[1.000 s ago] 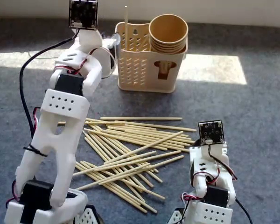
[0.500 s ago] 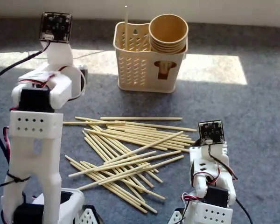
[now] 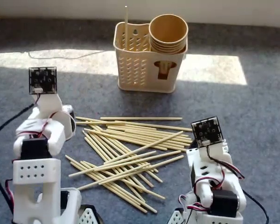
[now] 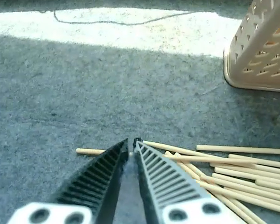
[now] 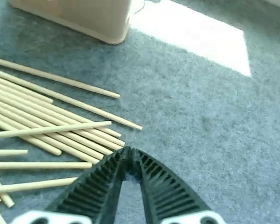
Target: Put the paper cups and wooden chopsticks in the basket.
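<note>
Dozens of wooden chopsticks [image 3: 130, 149] lay loose and crisscrossed on the grey carpet [image 3: 252, 121]. Their nearest ends were just past the tips of my left hand [image 4: 131, 143], which was closed on nothing. My right hand [image 5: 129, 150] was also closed and empty beside the pile. I judged the sticks light, stiff and apt to roll, best pinched at mid-length from the top layer. The paper cups [image 3: 168, 30] sat stacked in the basket [image 3: 144, 70], well ahead of both hands. Beyond one upright chopstick [image 3: 126, 23], the basket wall hid whatever else stood inside.
</note>
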### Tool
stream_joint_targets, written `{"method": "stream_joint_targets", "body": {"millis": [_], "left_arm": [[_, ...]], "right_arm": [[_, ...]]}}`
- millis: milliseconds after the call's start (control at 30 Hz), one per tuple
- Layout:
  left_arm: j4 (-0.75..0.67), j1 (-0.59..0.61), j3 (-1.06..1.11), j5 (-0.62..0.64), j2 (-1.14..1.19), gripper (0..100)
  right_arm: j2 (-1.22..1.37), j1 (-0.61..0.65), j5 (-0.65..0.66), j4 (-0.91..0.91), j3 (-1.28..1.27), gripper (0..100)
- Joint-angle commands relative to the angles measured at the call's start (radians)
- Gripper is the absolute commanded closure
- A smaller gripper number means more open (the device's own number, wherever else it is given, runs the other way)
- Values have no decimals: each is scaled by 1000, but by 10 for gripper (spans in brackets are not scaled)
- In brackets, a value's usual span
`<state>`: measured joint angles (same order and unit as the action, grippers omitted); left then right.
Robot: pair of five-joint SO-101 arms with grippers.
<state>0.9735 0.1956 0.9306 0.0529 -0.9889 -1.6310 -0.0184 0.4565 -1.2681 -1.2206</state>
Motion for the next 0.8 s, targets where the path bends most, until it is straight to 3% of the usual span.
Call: {"method": "stream_joint_targets", "body": {"millis": [0,133,300,467,767], "left_arm": [[-51,31,153,-55,-166,962],[-48,76,255,-54,-272,962],[-48,137,394,-58,-384,962],[-48,171,516,-58,-484,962],[-48,171,607,-58,-667,961]], "right_arm": [[191,79,-28,-44,159,992],[369,162,-187,-47,268,981],[584,219,-384,-90,357,896],[788,283,-566,-84,460,894],[1046,360,-819,82,496,892]]}}
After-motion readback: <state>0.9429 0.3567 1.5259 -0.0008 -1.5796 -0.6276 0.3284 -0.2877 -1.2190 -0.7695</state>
